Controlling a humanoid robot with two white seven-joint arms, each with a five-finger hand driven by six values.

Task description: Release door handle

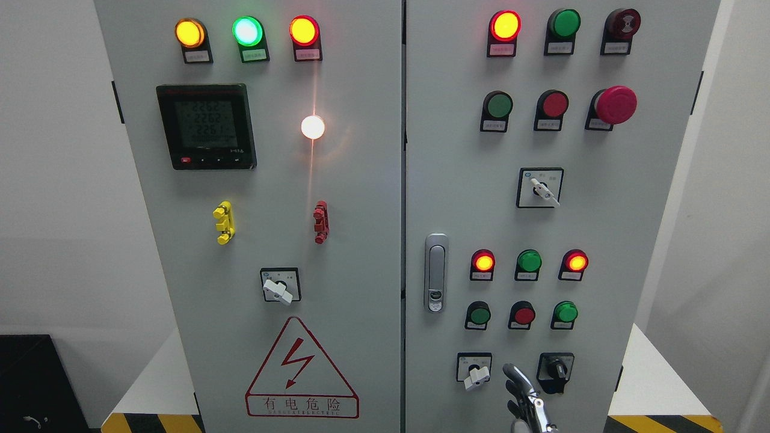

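The silver door handle [436, 273] sits upright and flush on the left edge of the grey cabinet's right door [601, 228]. My right hand [522, 397] rises from the bottom edge, well below and to the right of the handle and not touching it. Its silver-grey fingers [515, 376] are stretched upward and hold nothing. The hand stands between a white rotary switch [475, 376] and a black rotary switch [556, 368]. Both doors look closed. My left hand does not show.
The doors carry lit indicator lamps, push buttons, a red emergency stop [615, 105], a meter display [206, 126] and a lightning warning sign [301, 373]. White walls flank the cabinet. Yellow-black floor tape [153, 423] runs at the bottom, and a black box [30, 379] stands lower left.
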